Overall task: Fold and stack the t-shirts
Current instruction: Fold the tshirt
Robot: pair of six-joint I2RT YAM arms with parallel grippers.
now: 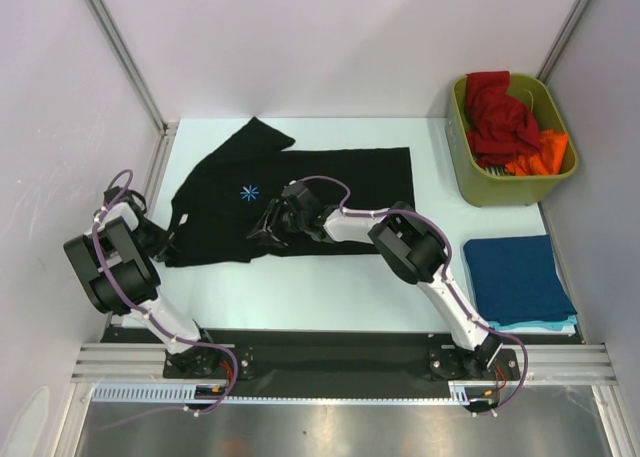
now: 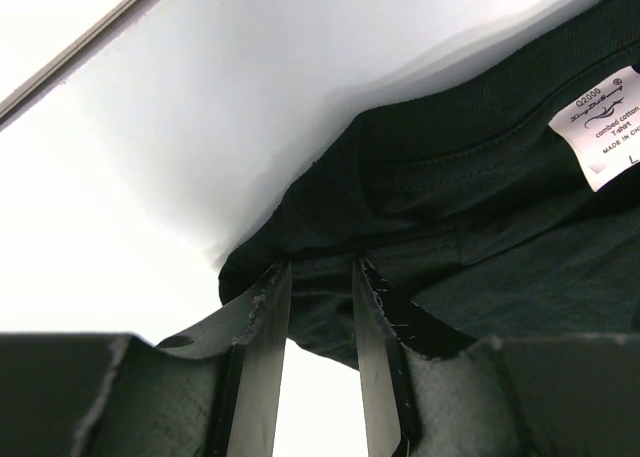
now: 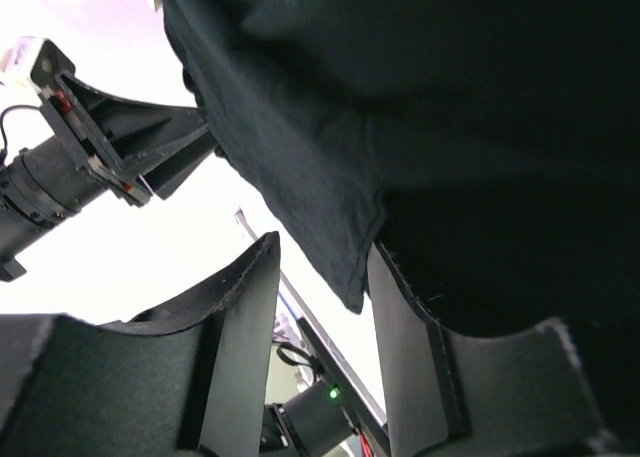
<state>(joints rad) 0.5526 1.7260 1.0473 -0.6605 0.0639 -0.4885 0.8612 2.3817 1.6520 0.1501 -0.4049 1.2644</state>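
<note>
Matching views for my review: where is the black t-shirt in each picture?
Top external: black t-shirt spread centre-left on the table.
Left wrist: fills centre and right, neck label upper right.
Right wrist: fills top and right.
Shared landmark: left arm's jaws at the shirt's edge.

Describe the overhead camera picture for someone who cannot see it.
A black t-shirt lies spread on a white table, the robot's left pincer and right pincer at its edges. At right, a green bin holds a red shirt and an orange shirt; a folded dark blue shirt lies nearer.
</note>
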